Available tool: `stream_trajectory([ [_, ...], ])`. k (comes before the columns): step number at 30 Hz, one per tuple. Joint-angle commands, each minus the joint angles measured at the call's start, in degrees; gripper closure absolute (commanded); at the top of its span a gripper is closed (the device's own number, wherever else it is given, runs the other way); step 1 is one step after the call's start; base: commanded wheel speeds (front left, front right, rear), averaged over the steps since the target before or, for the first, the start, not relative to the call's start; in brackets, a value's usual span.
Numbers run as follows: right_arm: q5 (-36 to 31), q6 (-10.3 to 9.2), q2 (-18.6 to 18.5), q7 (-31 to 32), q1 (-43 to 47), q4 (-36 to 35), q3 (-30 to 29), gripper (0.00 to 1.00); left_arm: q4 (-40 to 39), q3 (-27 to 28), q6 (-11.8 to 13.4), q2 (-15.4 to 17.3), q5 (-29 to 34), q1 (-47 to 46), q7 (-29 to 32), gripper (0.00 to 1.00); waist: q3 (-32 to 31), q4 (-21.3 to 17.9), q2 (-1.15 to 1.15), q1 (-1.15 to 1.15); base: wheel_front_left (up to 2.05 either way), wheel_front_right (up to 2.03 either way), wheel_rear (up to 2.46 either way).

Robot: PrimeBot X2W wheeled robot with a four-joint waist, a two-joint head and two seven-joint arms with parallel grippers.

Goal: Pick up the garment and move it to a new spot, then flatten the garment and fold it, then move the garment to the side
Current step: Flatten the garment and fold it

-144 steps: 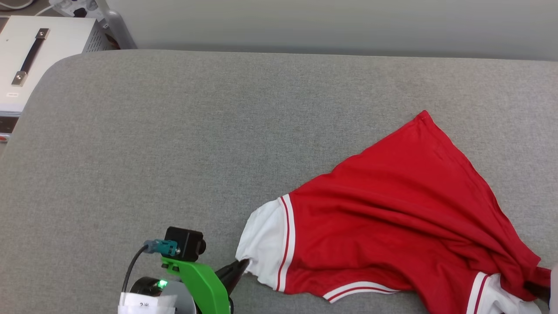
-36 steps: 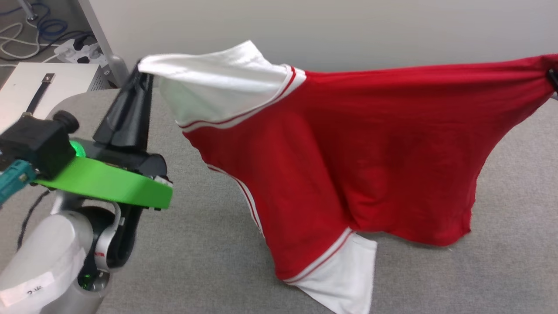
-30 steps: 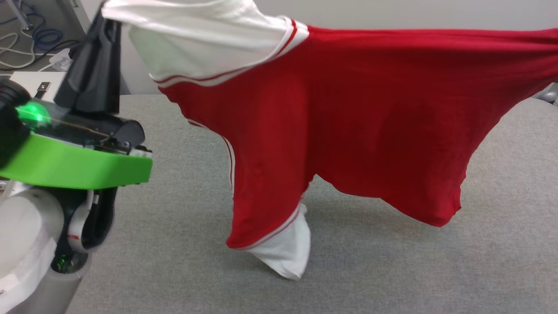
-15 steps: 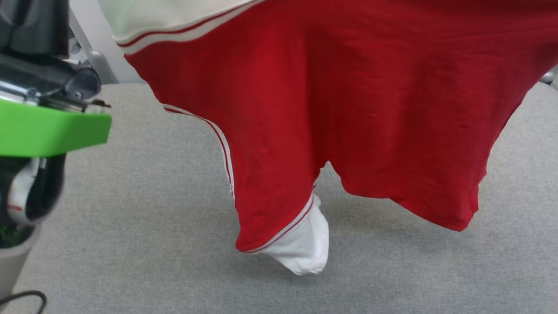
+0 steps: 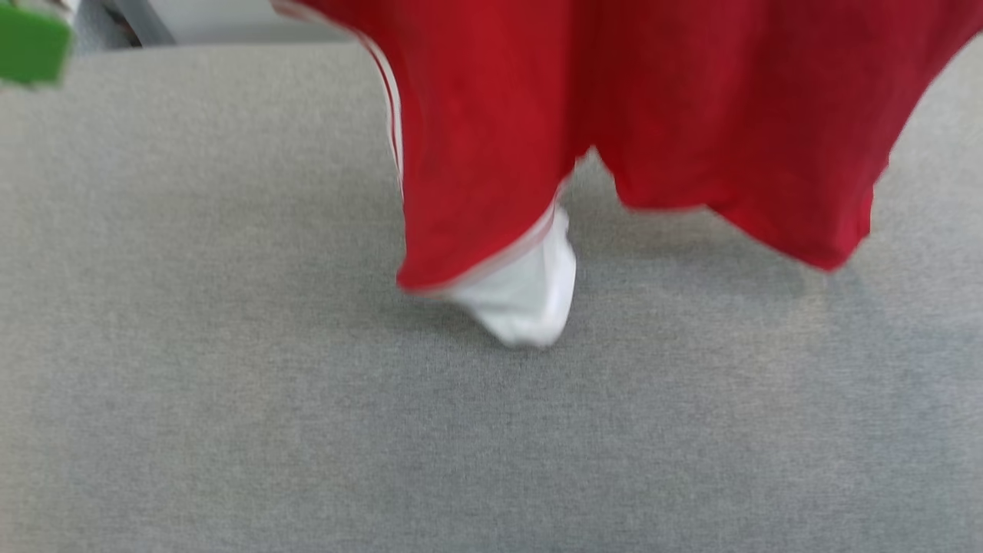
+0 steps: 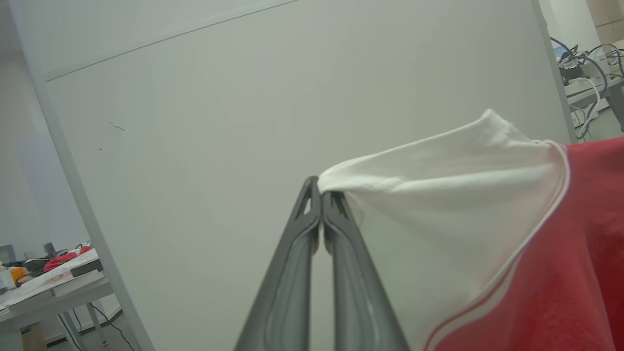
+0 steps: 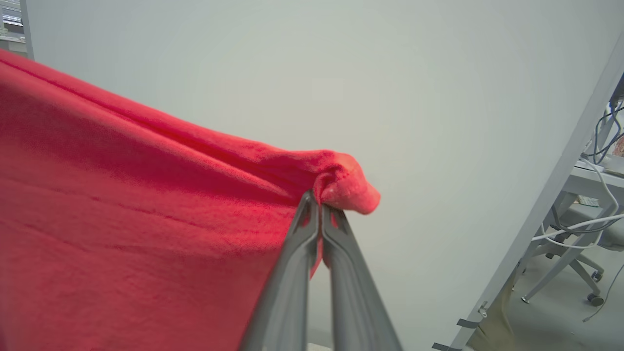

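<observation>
The garment (image 5: 691, 115) hangs in the air at 12 o'clock, over the gray surface (image 5: 230, 399). The left gripper (image 6: 320, 187) is pinched tight on its white sleeve (image 6: 438, 195), which runs off to 3 o'clock. The right gripper (image 7: 318, 202) is pinched tight on a red corner (image 7: 348, 190); the cloth spreads to 9 o'clock.

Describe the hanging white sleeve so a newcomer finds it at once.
Start at the wide grey surface in the head view. Above it hangs the red garment; its lowest tip is the white sleeve, plain white where everything around is red or grey.
</observation>
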Motion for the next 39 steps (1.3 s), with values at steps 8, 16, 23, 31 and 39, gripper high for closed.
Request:
stream_trajectory([
  [8,-4.8,-0.12,-0.3,-2.7,-24.9,14.0,7.6,1.00,17.5,-0.7,-7.2,-1.3,2.5,-25.0,-1.2,1.00,20.1,0.2,0.00,0.00,0.00,0.00,0.00],
  [16,-11.3,-0.12,3.6,-11.6,-42.6,28.5,13.4,1.00,35.9,-4.4,-10.9,-4.3,10.5,-44.0,-8.8,1.00,26.7,-0.5,0.00,0.00,0.00,0.00,0.00],
  [23,-19.1,-0.12,9.4,-21.5,-55.3,42.9,13.5,1.00,52.8,-4.5,-10.6,-9.4,14.0,-57.1,-21.7,1.00,29.6,-0.6,0.00,0.00,0.00,0.00,0.00],
  [31,-23.9,-0.12,12.7,-28.9,-58.3,51.9,13.1,1.00,59.1,-3.6,-11.5,-13.0,14.3,-57.5,-25.6,1.00,31.3,0.7,0.00,0.00,0.00,0.00,0.00],
  [39,-23.9,-0.12,12.6,-32.7,-52.7,57.0,16.4,1.00,54.0,-1.1,-12.7,-17.7,13.9,-41.1,-25.7,1.00,30.2,2.8,0.00,0.00,0.00,0.00,0.00],
])
